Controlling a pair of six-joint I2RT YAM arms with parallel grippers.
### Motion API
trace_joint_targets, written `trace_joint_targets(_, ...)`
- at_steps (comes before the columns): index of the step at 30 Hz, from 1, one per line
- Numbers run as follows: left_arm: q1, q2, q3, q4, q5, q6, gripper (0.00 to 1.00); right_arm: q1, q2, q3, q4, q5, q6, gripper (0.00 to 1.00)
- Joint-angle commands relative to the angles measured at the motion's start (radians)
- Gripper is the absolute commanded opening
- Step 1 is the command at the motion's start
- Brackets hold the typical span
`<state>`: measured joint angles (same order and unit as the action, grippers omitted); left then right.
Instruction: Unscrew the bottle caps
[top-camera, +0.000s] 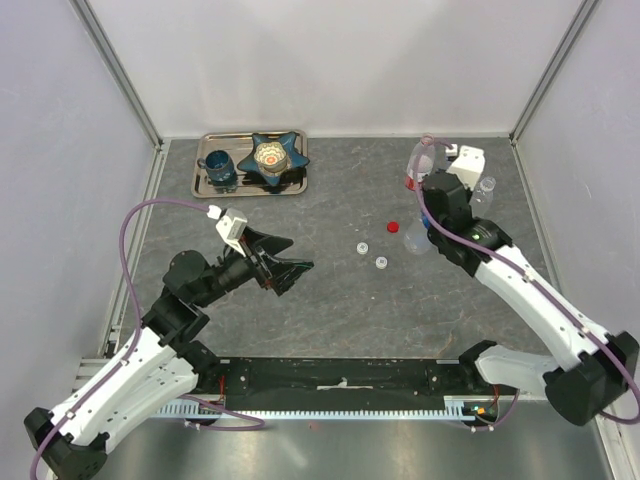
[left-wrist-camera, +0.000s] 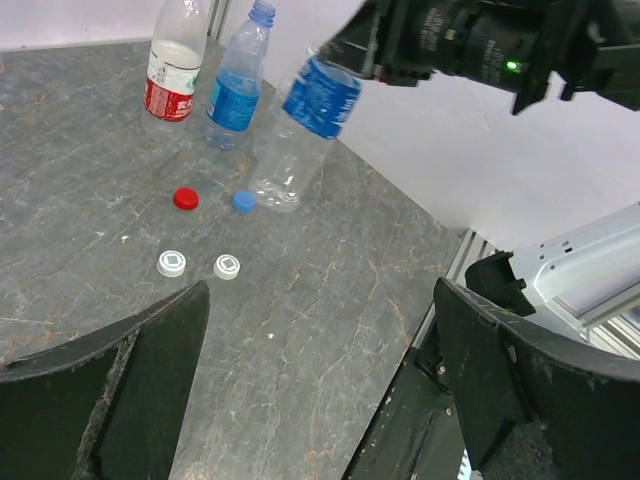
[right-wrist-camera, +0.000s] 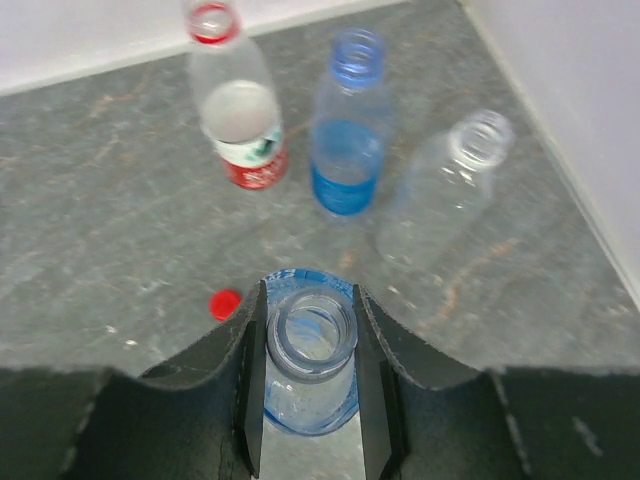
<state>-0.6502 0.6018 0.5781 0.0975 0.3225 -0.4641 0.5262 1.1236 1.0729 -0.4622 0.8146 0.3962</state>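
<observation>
My right gripper (right-wrist-camera: 310, 325) is shut on the open neck of a blue-labelled bottle (right-wrist-camera: 312, 400). In the left wrist view that bottle (left-wrist-camera: 305, 125) leans, with its base down by the table. A red-labelled bottle (right-wrist-camera: 238, 115), a blue-tinted bottle (right-wrist-camera: 348, 135) and a plain bottle (right-wrist-camera: 445, 190) stand uncapped behind it. On the table lie a red cap (left-wrist-camera: 185, 199), a blue cap (left-wrist-camera: 243, 201) and two white caps (left-wrist-camera: 171, 263) (left-wrist-camera: 227, 267). My left gripper (left-wrist-camera: 320, 295) is open and empty, hovering left of the caps (top-camera: 290, 262).
A metal tray (top-camera: 205, 185) at the back left holds a dark blue mug (top-camera: 219, 167) and a blue star-shaped dish (top-camera: 273, 156). White walls close the back and sides. The arm bases and a black rail (top-camera: 340, 378) run along the near edge.
</observation>
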Motion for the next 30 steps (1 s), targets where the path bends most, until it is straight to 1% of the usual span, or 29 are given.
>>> trace_joint_targets(1,0.000,-0.019,-0.004,0.005,-0.013,-0.035,0.99,0.000,0.131,0.099,0.237,-0.123,-0.005,0.00)
trace_joint_targets(5,0.000,-0.022,0.003,-0.016,-0.039,-0.004,0.99,0.000,0.254,0.163,0.370,-0.183,-0.049,0.00)
trace_joint_targets(6,0.000,-0.017,0.008,-0.022,-0.045,0.004,0.99,0.001,0.304,0.185,0.393,-0.199,-0.086,0.00)
trace_joint_targets(8,0.000,-0.004,0.014,-0.039,-0.059,0.018,0.99,0.000,0.364,0.217,0.437,-0.192,-0.121,0.00)
trace_joint_targets(9,0.000,0.003,0.019,-0.039,-0.063,0.021,0.99,0.001,0.431,0.254,0.445,-0.181,-0.150,0.00)
trace_joint_targets(11,0.000,0.021,0.022,-0.038,-0.074,0.006,0.99,-0.002,0.499,0.289,0.454,-0.103,-0.184,0.00)
trace_joint_targets(12,0.000,0.026,0.026,-0.038,-0.076,-0.002,0.99,0.000,0.554,0.315,0.494,-0.094,-0.198,0.00)
trace_joint_targets(14,0.000,0.036,0.023,-0.021,-0.068,-0.005,0.99,0.000,0.591,0.318,0.583,-0.106,-0.233,0.00)
trace_joint_targets(16,0.000,0.041,0.019,0.005,-0.060,0.004,0.99,-0.002,0.636,0.329,0.626,-0.130,-0.241,0.00)
trace_joint_targets(18,0.000,0.052,0.019,0.011,-0.063,0.031,0.99,0.000,0.703,0.395,0.606,-0.146,-0.240,0.00)
trace_joint_targets(21,0.000,0.067,0.025,0.005,-0.076,0.053,0.99,0.000,0.760,0.436,0.599,-0.152,-0.237,0.00)
trace_joint_targets(30,0.000,0.072,0.028,-0.010,-0.085,0.031,0.99,-0.002,0.812,0.447,0.597,-0.155,-0.237,0.00)
